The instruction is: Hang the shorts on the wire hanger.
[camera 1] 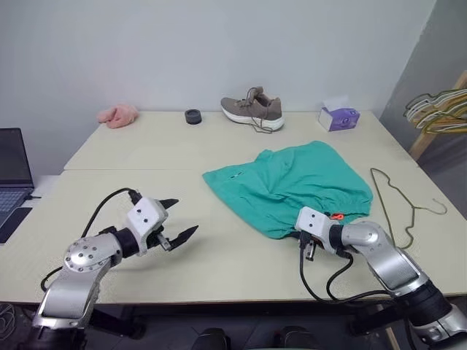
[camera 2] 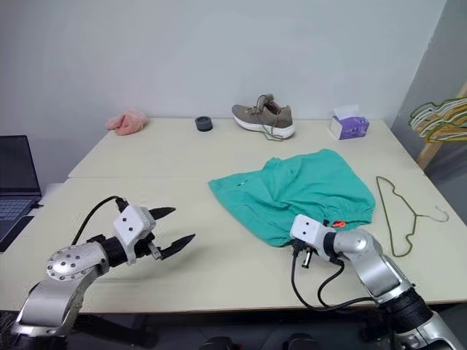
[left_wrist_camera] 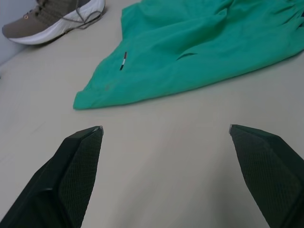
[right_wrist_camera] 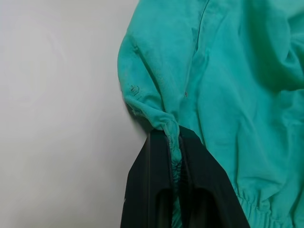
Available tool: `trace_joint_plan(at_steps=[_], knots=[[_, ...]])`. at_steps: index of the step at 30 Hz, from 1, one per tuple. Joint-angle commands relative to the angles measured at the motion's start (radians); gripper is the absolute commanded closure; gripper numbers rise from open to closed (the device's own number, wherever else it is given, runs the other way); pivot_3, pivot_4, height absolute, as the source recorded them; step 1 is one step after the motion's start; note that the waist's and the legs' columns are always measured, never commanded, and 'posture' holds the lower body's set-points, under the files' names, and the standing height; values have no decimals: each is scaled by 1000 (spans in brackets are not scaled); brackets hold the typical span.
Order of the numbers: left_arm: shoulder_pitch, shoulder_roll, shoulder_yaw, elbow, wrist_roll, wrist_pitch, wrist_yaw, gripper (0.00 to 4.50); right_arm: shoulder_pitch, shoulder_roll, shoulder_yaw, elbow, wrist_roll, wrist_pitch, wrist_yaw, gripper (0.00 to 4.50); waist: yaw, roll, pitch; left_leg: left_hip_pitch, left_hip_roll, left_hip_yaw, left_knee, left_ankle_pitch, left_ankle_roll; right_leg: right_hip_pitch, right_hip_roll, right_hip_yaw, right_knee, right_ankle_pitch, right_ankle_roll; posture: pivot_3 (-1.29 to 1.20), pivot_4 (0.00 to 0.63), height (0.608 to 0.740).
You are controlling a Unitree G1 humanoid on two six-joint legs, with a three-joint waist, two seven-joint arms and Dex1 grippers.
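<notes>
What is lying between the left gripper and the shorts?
Nothing: only bare table separates the open left gripper from the shorts, as the left wrist view shows.

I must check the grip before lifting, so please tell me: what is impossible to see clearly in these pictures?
- Head views: the right tool has its fingertips hidden by its own wrist and the shorts.
- Right wrist view: how much of the waistband is pinched is hidden between the fingers.
- Head views: the bunch of hangers is cut off by the picture edge.
- Head views: the laptop is cut off too.

Silver arms, black cables, white wrists
</notes>
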Motion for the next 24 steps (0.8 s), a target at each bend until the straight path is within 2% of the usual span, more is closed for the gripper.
trace_joint_plan(at_steps=[1,7,13,20,23,24], knots=[[-76,-4,-48,68,65,-107,-11,0,-54,-27,-64,-115,74,75,58,4474,-10,0,0,0,0,0,0,0,0,0,0,0,0,0,0,-97,0,740],[-251,-24,-148,286,184,-295,-10,0,-114,-113,-147,-247,216,227,158,4474,-26,0,1,-1,0,-1,0,0,0,0,0,-1,0,0,1,-132,0,740],[-427,-95,-237,594,301,-505,44,0,-147,-182,-192,-317,312,309,191,4474,-52,-1,1,-1,0,-1,0,0,0,0,0,-1,-1,1,2,-173,0,740],[-512,-122,-314,867,417,-646,85,0,-143,-192,-239,-393,406,395,160,4474,-104,-1,1,-2,0,-1,0,0,0,-1,-1,0,-1,2,3,-220,0,740],[-538,-125,-335,940,446,-689,95,0,-138,-200,-253,-412,433,418,149,4474,-111,-1,0,-2,0,-1,0,0,0,0,-1,-1,-1,2,4,-231,0,740],[-547,-122,-342,960,456,-702,95,183,-133,-205,-258,-415,438,419,148,4495,-115,-1,0,-2,0,-1,1,0,0,0,-1,-1,-1,2,4,-230,0,740]])
